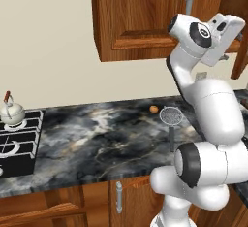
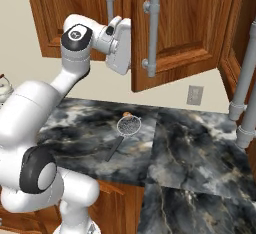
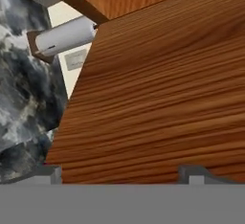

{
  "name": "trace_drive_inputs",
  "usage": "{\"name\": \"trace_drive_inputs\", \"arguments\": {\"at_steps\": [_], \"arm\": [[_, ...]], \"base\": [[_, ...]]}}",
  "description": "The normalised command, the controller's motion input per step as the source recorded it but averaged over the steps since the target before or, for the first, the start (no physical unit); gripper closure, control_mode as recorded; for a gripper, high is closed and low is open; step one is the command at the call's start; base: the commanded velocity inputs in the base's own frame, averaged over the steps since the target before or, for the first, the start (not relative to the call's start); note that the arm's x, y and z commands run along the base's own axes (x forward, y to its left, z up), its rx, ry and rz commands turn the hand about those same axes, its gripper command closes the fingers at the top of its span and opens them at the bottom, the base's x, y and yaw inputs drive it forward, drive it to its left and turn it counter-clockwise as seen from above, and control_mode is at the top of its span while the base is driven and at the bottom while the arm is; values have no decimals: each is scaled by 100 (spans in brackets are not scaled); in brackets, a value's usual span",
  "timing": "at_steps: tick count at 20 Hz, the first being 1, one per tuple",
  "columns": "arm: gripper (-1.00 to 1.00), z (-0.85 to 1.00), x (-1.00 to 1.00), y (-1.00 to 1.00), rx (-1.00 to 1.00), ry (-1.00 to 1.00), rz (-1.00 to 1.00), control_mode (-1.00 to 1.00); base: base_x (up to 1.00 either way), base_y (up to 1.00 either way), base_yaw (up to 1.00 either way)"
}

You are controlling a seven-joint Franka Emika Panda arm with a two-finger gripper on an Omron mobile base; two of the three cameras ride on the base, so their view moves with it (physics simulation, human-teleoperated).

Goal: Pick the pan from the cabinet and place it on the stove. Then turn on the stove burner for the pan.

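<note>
At upper centre of the right base view, the released gripper is pressed close to the cabinet door.

Even, bright rendered light, soft faint shadows (no glare), all views sharp throughout.

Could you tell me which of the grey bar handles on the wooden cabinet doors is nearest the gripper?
The grey cylindrical bar handle just beside the gripper; the other bar sits behind the hand, and the two right-hand bars are farther off.
</note>
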Motion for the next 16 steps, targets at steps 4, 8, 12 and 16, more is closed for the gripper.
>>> {"name": "trace_drive_inputs", "arguments": {"at_steps": [4, 8, 12, 16], "arm": [[-100, 0, -53, -94, 0, 0, -16, -100], [-100, 0, -29, -100, 0, 0, -12, -100], [-100, 0, -11, -70, 3, 1, -7, -100], [-100, 0, -1, -42, 6, 0, 0, -100]], "base": [[0, 0, 0], [0, 0, 0], [0, 0, 0], [0, 0, 0]]}}
